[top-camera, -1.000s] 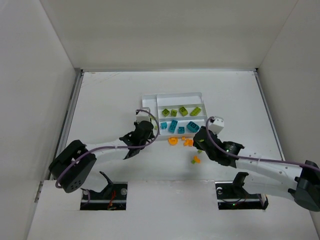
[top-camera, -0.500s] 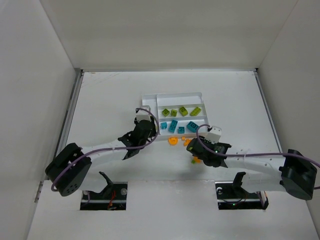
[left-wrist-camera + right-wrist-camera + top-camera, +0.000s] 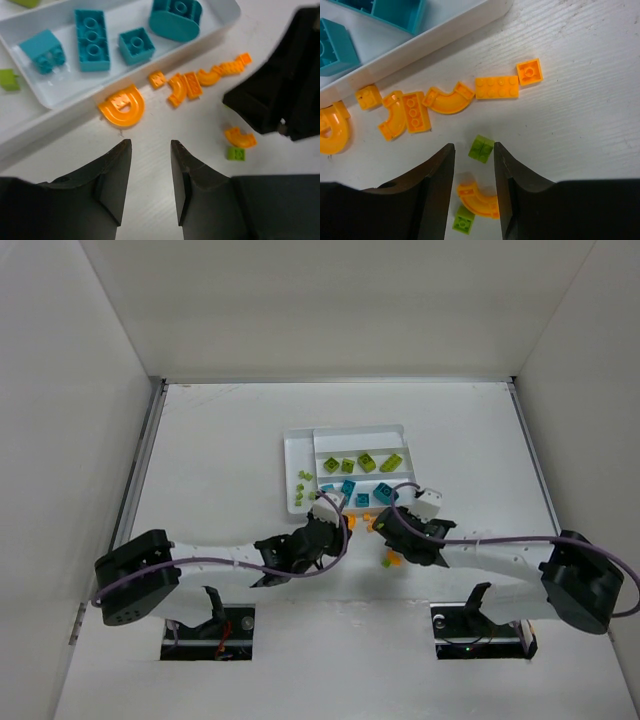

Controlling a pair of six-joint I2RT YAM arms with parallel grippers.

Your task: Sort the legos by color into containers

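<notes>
One orange arch — clipped at the edge.

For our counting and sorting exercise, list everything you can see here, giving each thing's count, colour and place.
tray: one, white, mid-table, divided into sections.
big green bricks: four, lime, tray's middle long section.
small green pieces: about six, lime, tray's narrow left section.
teal bricks: four, teal, tray's near long section.
orange pieces: eight, orange, on table by tray's near edge.
loose green pieces: two, lime, on table beside a stray orange curve.
table: one, white, under everything.
left gripper: one, black, open, over table near orange pieces.
right gripper: one, black, open, over one curved orange piece.
</notes>
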